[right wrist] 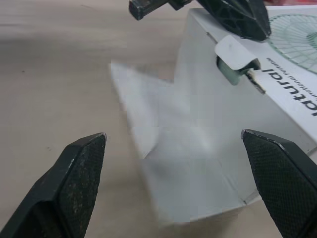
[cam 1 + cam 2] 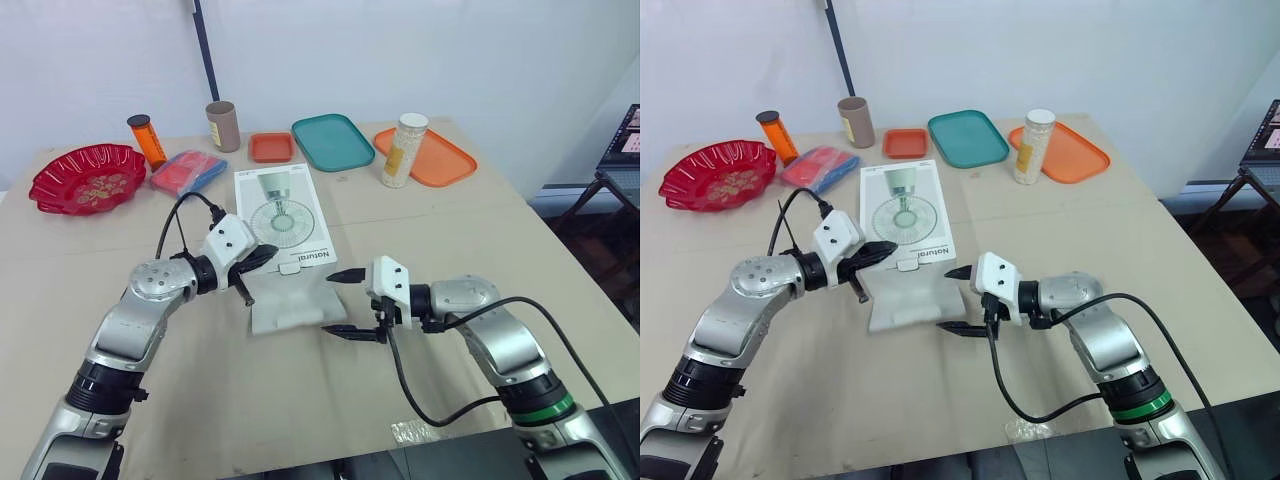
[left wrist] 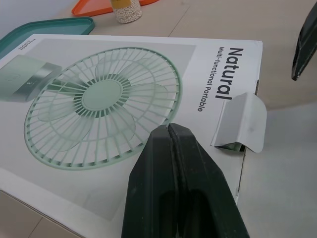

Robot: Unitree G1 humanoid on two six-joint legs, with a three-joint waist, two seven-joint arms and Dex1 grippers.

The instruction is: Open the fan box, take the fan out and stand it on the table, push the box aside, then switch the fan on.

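A table (image 2: pixel 450 230) is carrying the fan box (image 2: pixel 280 215), lying flat at its middle with the end flap (image 2: pixel 285 305) hanging open toward the near edge (fan not yet taken out, box not pushed aside). The left gripper (image 2: pixel 268 253), fingers pressed together, is hovering over that open end. The right gripper (image 2: pixel 330 302), fingers spread apart, is hovering beside the flap.

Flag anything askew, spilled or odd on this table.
Only the box: its near end flap lies folded out on the table, and a small tab sticks up bent at the opening. Nothing looks spilled or damaged.
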